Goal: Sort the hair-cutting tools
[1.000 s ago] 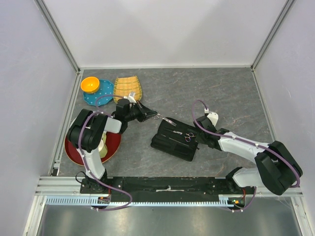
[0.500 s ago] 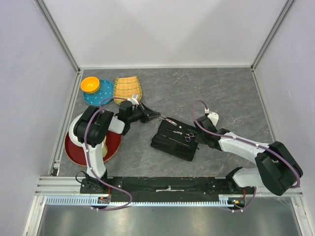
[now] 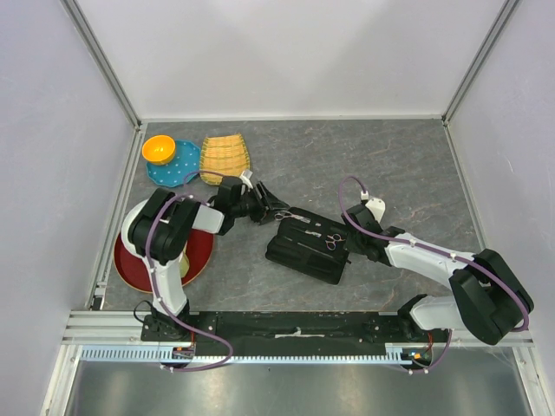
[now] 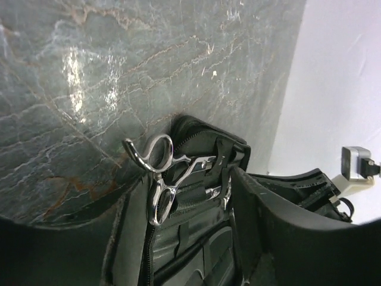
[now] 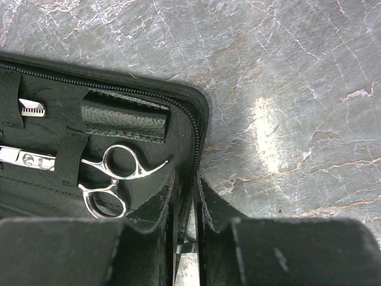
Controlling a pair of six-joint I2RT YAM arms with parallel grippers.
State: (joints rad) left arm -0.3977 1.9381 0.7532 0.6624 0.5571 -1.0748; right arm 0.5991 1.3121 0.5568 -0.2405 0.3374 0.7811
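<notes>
An open black zip case (image 3: 305,250) lies mid-table. One pair of silver scissors (image 4: 162,180) rests at its upper left corner (image 3: 290,215), blades tucked under a strap and ring handles sticking out over the zip. My left gripper (image 4: 184,199) stands open around those handles, its fingers (image 4: 280,226) apart and off the metal. A second pair of scissors (image 5: 113,177) sits strapped inside the case (image 3: 333,241). My right gripper (image 5: 191,199) is shut on the case's zip edge (image 5: 199,128) at the right end (image 3: 351,243). A small toothed silver piece (image 5: 30,108) shows under another strap.
At the back left stand an orange bowl (image 3: 159,148) on a blue plate (image 3: 176,166) and a wicker basket (image 3: 225,157). A red plate (image 3: 198,256) lies under the left arm. Metal rails run along the table's left side and near edge (image 3: 295,328).
My left gripper moved down a little by the scissors at the case's upper left corner and opened. The right gripper and the case have not moved.
</notes>
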